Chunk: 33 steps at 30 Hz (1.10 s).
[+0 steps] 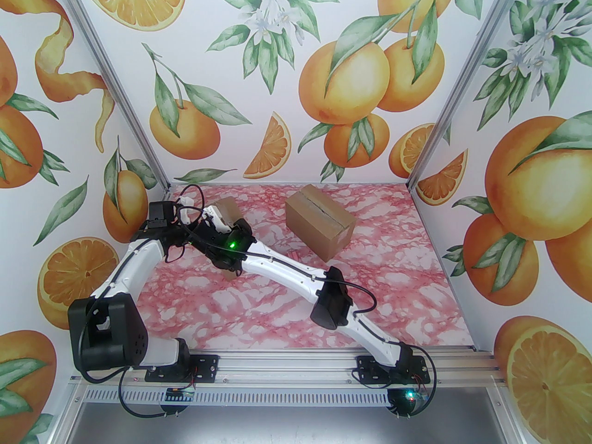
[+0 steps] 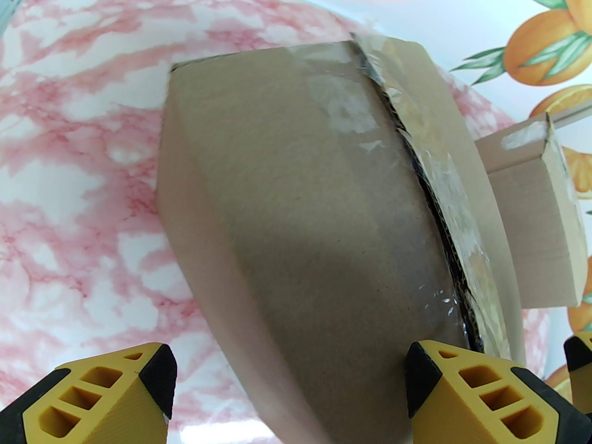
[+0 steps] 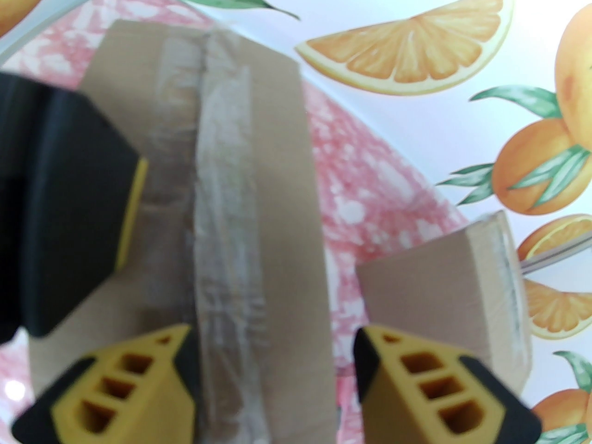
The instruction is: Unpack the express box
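The express box (image 2: pixel 296 201) is a brown cardboard carton at the far left of the table, with a slit in the clear tape along its top seam (image 2: pixel 416 155). In the top view its far corner (image 1: pixel 230 208) shows behind both wrists. My left gripper (image 2: pixel 291 354) is open, its yellow fingers straddling the box's near end with a gap on the left side. My right gripper (image 3: pixel 275 338) is open over the taped seam (image 3: pixel 222 211), with the right flap between its fingers. The picture there is blurred.
A second, larger cardboard box (image 1: pixel 319 222) stands sealed at mid table, right of the express box. The orange-print back wall and the left corner post (image 1: pixel 162 178) are close behind the grippers. The left gripper's black finger (image 3: pixel 60 211) sits beside the right gripper.
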Available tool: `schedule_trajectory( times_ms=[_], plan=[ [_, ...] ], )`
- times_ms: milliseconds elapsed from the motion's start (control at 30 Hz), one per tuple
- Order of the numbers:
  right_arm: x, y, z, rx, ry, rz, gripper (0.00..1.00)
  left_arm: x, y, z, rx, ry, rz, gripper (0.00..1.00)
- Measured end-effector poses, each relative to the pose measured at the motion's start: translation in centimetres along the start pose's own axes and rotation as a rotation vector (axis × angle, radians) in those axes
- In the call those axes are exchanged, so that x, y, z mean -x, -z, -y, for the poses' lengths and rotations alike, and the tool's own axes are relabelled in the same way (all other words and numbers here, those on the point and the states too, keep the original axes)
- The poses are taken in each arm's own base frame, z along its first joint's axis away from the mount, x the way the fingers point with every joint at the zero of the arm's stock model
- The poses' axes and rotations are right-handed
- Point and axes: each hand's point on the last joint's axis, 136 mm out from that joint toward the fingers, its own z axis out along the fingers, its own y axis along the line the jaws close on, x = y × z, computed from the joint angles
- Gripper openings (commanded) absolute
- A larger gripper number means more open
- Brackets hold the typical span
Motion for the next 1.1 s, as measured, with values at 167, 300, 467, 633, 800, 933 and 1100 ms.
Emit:
schedule_trajectory(
  times_ms=[167,300,467,633,800,933,1100],
  plan=[
    [0.5,-0.3,0.4,-0.022,0.004,0.019,0.49,0.1,-0.2,0.0,-0.001,-0.005,0.003,0.84],
    [0.9,-0.8,1.1,-0.031,-0.016,0.026,0.47,0.0,-0.6,-0.1,-0.005,-0.006,-0.003,0.84],
    [1.7,-0.8,2.6,-0.037,-0.058,0.045,0.46,0.0,-1.0,-0.1,-0.013,-0.01,-0.005,0.84],
    [3.1,-1.1,5.9,-0.057,-0.145,0.065,0.46,0.0,-1.0,-0.2,-0.012,-0.021,-0.006,0.84],
    [3.3,-2.3,8.2,-0.055,-0.213,0.054,0.47,0.1,-0.9,-0.1,-0.012,-0.031,-0.004,0.84],
    [3.1,-2.7,8.7,-0.019,-0.254,0.038,0.47,0.2,-0.8,-0.1,-0.011,-0.034,-0.004,0.84],
    [2.8,-3.2,8.9,0.083,-0.335,0.009,0.44,0.3,-0.7,-0.1,-0.006,-0.035,-0.009,0.84]
  ],
)
